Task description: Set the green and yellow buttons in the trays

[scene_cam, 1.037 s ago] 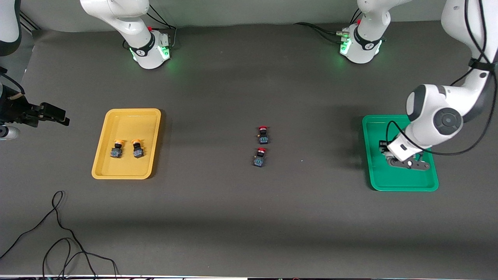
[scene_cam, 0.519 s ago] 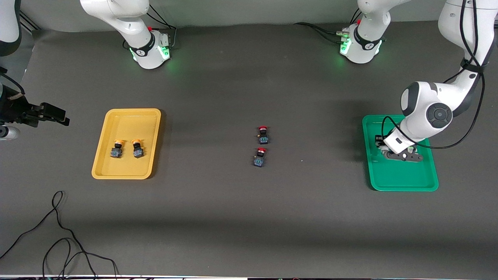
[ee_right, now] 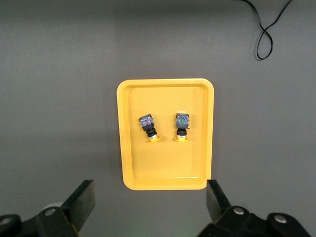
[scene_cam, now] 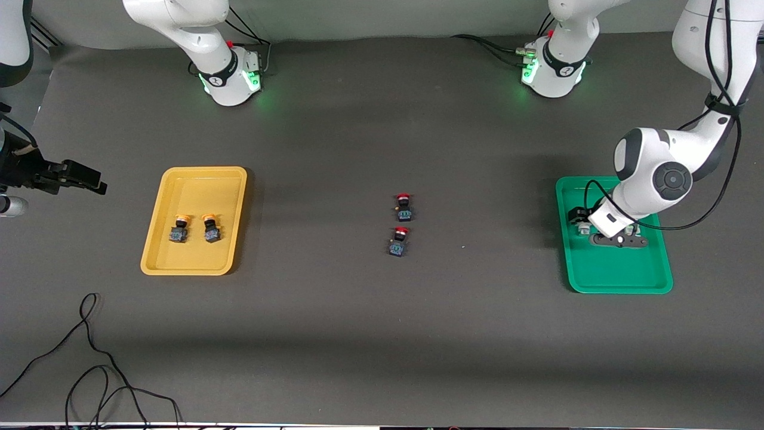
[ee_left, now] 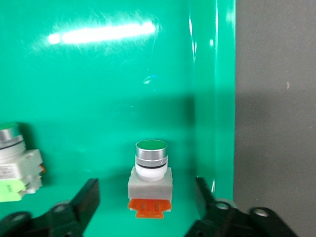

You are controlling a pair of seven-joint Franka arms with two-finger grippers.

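A green button (ee_left: 151,174), with a round green cap on a white body, lies in the green tray (ee_left: 123,74) near one wall. My left gripper (ee_left: 146,198) is low in that tray, open, with a finger on each side of the button and a gap on both. A second green button (ee_left: 15,165) lies beside it. Two yellow buttons (scene_cam: 178,229) (scene_cam: 210,229) lie side by side in the yellow tray (scene_cam: 194,185). My right gripper (ee_right: 149,200) hangs open and empty over the table at the right arm's end, beside the yellow tray (ee_right: 165,168).
Two red-capped buttons (scene_cam: 403,207) (scene_cam: 399,241) sit mid-table, between the trays. A loose black cable (scene_cam: 89,358) curls near the front camera's edge at the right arm's end. Both arm bases (scene_cam: 230,77) (scene_cam: 552,71) stand along the table's back.
My left gripper shifted within the green tray, then opened and let go of the green button, which now rests on the tray floor. The right arm has not moved.
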